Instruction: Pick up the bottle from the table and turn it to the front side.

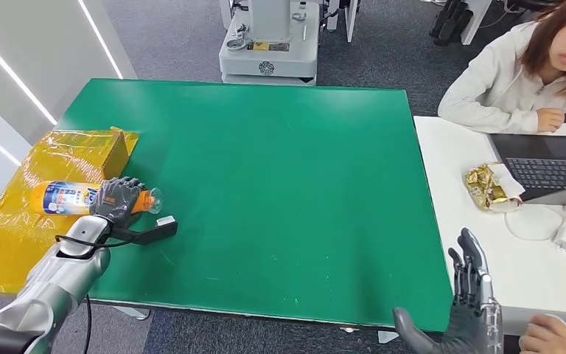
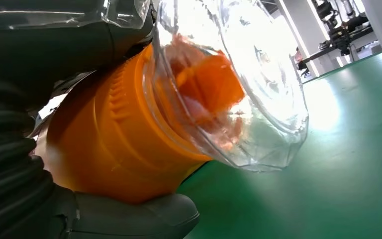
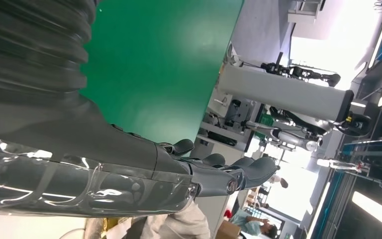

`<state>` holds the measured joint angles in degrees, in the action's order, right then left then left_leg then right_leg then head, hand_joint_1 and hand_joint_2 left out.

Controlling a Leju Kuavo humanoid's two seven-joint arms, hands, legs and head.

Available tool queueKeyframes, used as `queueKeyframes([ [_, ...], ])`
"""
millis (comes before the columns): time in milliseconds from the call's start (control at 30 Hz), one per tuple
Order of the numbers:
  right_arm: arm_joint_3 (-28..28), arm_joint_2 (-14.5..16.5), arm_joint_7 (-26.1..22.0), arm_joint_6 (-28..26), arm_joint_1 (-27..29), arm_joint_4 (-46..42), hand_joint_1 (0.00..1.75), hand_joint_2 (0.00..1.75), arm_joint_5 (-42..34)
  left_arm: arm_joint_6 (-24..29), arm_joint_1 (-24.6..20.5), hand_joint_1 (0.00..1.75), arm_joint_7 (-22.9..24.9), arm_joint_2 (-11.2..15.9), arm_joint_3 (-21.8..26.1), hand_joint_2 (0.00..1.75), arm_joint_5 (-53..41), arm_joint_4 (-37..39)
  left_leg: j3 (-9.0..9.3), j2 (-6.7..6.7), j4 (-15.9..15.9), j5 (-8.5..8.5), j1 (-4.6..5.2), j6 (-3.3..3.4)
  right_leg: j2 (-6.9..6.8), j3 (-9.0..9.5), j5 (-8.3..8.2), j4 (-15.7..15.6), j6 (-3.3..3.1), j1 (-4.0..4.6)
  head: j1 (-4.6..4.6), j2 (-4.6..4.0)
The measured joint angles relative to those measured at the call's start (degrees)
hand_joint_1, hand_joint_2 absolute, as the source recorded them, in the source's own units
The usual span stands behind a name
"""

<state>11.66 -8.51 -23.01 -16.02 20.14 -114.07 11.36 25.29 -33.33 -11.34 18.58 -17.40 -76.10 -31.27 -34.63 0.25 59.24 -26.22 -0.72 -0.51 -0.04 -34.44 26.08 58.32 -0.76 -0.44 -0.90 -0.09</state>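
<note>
An orange bottle (image 1: 63,198) with a blue and white label and a clear cap lies on its side at the left edge of the green table (image 1: 280,184), its cap end towards the table's middle. My left hand (image 1: 118,198) wraps around its neck end. The left wrist view shows the orange neck and clear cap of the bottle (image 2: 129,134) held against the hand's thumb (image 2: 134,216), just above the green surface. My right hand (image 1: 468,299) is open with fingers spread upward, off the table's near right corner; its fingers (image 3: 219,174) hold nothing.
A yellow plastic sheet (image 1: 15,221) with a yellow box (image 1: 114,147) lies under the bottle's rear at the left. On the right stands a white desk (image 1: 545,265) with a laptop (image 1: 549,166), a gold wrapped item (image 1: 490,186) and a seated person (image 1: 519,70). A white machine base (image 1: 269,51) stands beyond the table.
</note>
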Motion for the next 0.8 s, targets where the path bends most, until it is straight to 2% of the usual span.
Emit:
queueKeyframes([
  [200, 0.4, -0.1, 0.2, -1.3, 0.0, -0.2, 0.00, 1.75, 0.8, 0.8, -0.5, 1.75, 0.0, 0.0, 0.0, 1.75, -0.8, 1.4, 0.00, 0.00, 0.0, 0.00, 0.00, 0.00, 0.00, -0.01, 0.00, 0.0, 0.00, 0.00, 0.00, 0.00],
  [233, 0.5, -0.2, 0.3, -1.4, 0.0, -0.3, 0.00, 1.75, 1.0, 1.2, -0.6, 1.65, 0.0, 0.0, 0.0, 1.75, -1.0, 1.5, 0.00, 0.00, 0.0, 0.00, 0.00, 0.00, 0.00, -0.01, 0.00, 0.0, 0.00, 0.00, 0.00, 0.00],
  [333, 0.8, -0.4, 0.6, -1.7, 0.0, -0.4, 0.00, 1.75, 1.2, 1.9, -0.7, 0.34, 0.0, -0.1, 0.0, 1.75, -1.3, 1.7, 0.00, 0.00, 0.0, 0.00, 0.00, 0.00, 0.00, 0.00, 0.00, 0.0, 0.00, 0.00, 0.00, 0.00],
  [367, 0.9, -0.4, 0.7, -1.7, 0.0, -0.4, 0.00, 1.75, 1.3, 1.9, -0.7, 0.00, -0.1, -0.1, 0.0, 1.75, -1.3, 1.8, 0.00, 0.00, 0.0, 0.00, 0.00, 0.00, 0.00, 0.00, 0.00, 0.0, 0.00, 0.00, 0.00, 0.00],
  [800, 1.3, -0.6, 1.3, -0.9, -0.5, -0.5, 0.00, 1.75, 1.7, 2.3, -0.9, 0.00, -3.1, -1.2, 0.5, 1.75, 2.0, 2.1, 0.00, 0.00, 0.0, 0.00, 0.00, 0.00, -0.01, 0.01, 0.00, 0.0, 0.00, 0.00, 0.00, 0.00],
])
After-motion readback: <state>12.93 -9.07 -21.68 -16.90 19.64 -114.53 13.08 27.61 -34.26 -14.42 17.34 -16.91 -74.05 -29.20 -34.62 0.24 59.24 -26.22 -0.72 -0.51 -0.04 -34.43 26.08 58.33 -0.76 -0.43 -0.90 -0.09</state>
